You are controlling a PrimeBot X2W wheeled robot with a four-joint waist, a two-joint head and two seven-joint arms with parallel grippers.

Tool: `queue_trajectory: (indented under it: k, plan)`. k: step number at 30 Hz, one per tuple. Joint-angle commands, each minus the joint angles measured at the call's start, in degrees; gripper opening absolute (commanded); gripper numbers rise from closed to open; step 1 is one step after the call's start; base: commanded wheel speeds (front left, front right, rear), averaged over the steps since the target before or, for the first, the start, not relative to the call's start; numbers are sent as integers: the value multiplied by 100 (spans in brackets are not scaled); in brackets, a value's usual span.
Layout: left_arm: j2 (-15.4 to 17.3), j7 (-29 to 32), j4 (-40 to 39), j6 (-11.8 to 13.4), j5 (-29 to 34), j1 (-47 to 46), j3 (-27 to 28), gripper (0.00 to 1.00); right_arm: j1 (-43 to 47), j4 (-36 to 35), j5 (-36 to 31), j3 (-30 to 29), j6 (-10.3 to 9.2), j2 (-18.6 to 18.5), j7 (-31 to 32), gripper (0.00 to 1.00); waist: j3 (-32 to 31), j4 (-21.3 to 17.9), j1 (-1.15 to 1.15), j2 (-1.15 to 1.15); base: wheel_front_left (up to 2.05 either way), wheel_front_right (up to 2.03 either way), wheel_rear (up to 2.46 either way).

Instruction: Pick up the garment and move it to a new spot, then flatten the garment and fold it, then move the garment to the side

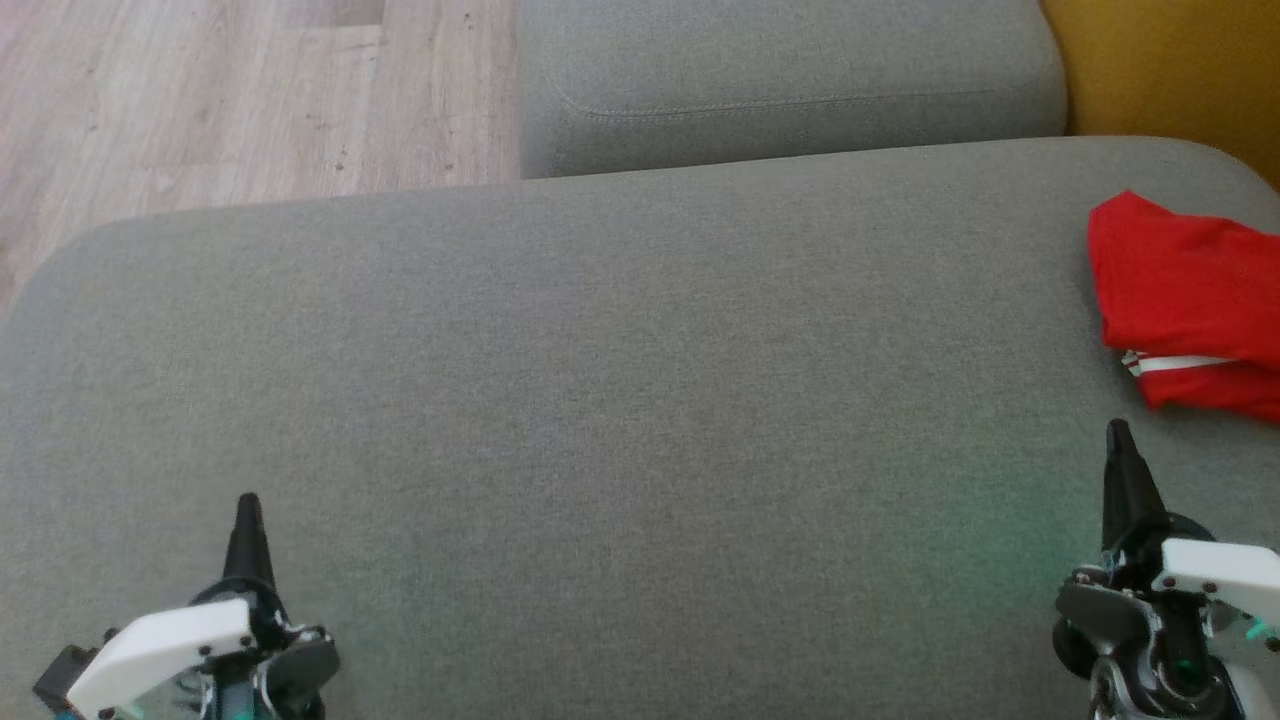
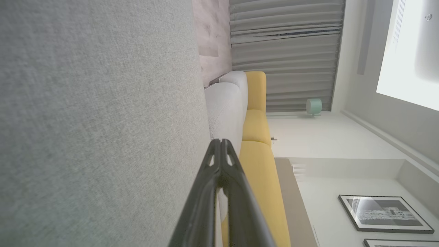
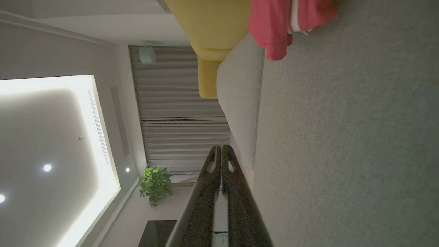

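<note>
One garment (image 1: 1190, 290); left gripper (image 1: 248, 512), right gripper (image 1: 1120, 440) both closed.

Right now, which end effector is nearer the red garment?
Right. The right end effector sits just short of the red garment; the left end effector is far to its left.

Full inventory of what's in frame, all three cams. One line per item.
garment: one, red with white stripes, folded at the large cushion's right edge
large cushion: one, grey, directly before the robot
far cushion: one, grey, beyond the large one
yellow seating: one, yellow, far right corner
floor: one, pale wood, far left
curtain: one, grey, back of the room
framed pictures: two, black frames, on the wall
plant: one, green, by the curtain
left gripper: one, dark fingers, shut, near left
right gripper: one, dark fingers, shut, near right, short of the garment
</note>
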Motion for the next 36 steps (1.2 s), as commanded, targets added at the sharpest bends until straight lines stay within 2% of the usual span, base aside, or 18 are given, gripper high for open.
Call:
queue_trajectory:
  k: [1, 36]
  plan:
    - [54, 53, -148, -66, -142, -338, 263, 0, -311, -175, 155, 100, -4, -134, 67, 0, 4, -5, 0, 0, 0, 0, 0]
    - [-6, 149, -134, -86, -192, -371, 381, 0, -345, -168, 220, 26, -4, -89, 147, 0, 12, -15, 0, 0, 0, 0, 0]
